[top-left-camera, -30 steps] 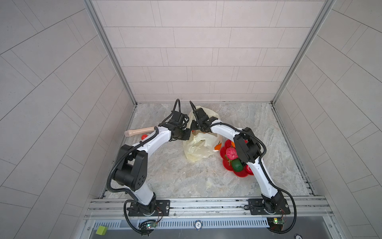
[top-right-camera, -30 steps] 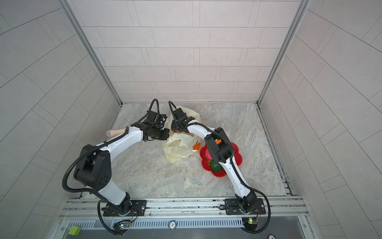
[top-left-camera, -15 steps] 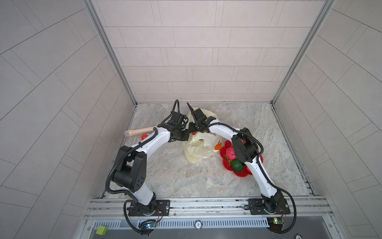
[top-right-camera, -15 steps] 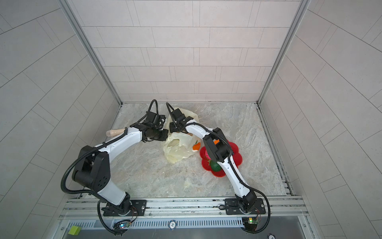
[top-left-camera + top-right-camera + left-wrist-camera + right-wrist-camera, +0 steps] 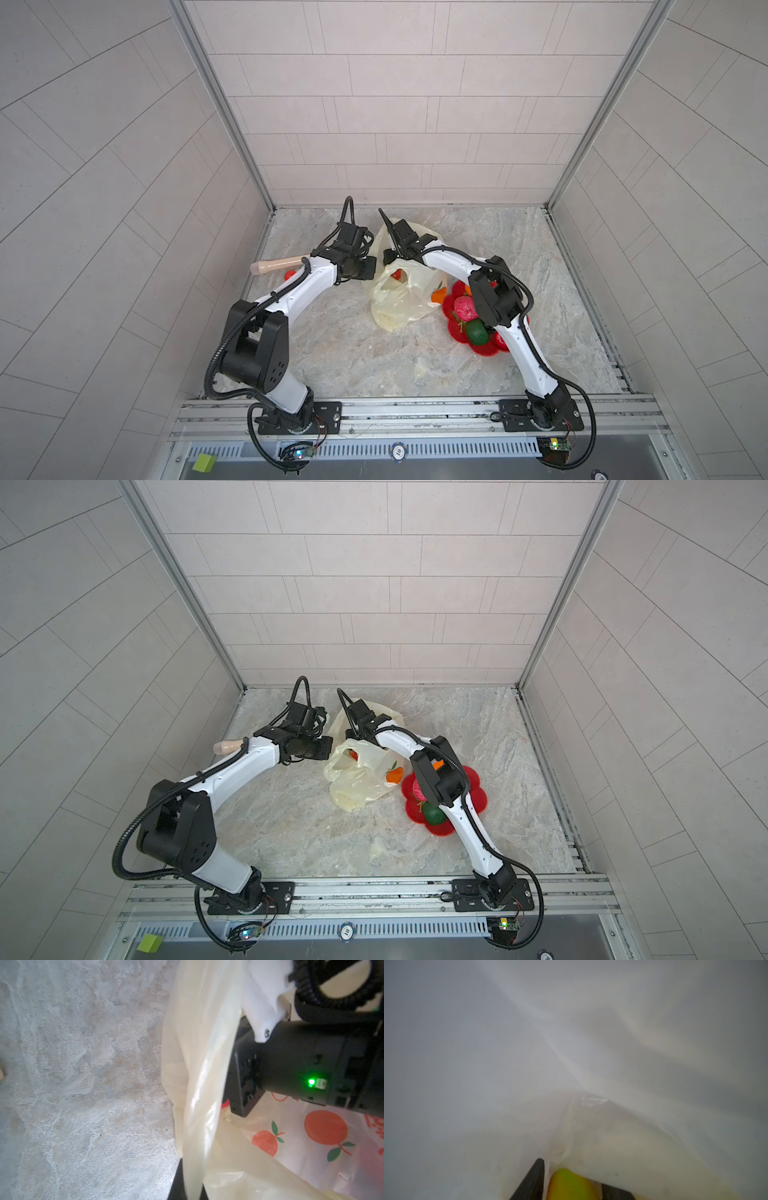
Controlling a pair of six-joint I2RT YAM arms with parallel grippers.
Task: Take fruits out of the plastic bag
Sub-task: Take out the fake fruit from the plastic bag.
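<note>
Right tool (image 5: pixel 572 1172) is inside the pale-yellow translucent plastic bag (image 5: pixel 399 299) on the marble tabletop (image 5: pixel 332 353). Its jaws flank a smooth yellow-green toy fruit (image 5: pixel 569 1186); cannot tell if they grip it. Left tool (image 5: pixel 365 269) is pinched on the bag rim.

Best to seat the fruit fully, then withdraw through the mouth clear of the film. The film fogs the right wrist view, so the rest of the bag's contents are unclear.

The plastic bag (image 5: pixel 399 303) is thin, crinkly, translucent film with a soft sheen. Beneath it, the tabletop (image 5: pixel 340 353) looks like matt, veined stone. Just beside the bag, the red plate (image 5: pixel 482 350) is glossy plastic. Near the bag's other side lies a smooth, matt, wood-like handle (image 5: pixel 276 266). Inside the bag, a yellow-green fruit (image 5: pixel 571 1184) looks smooth.
</note>
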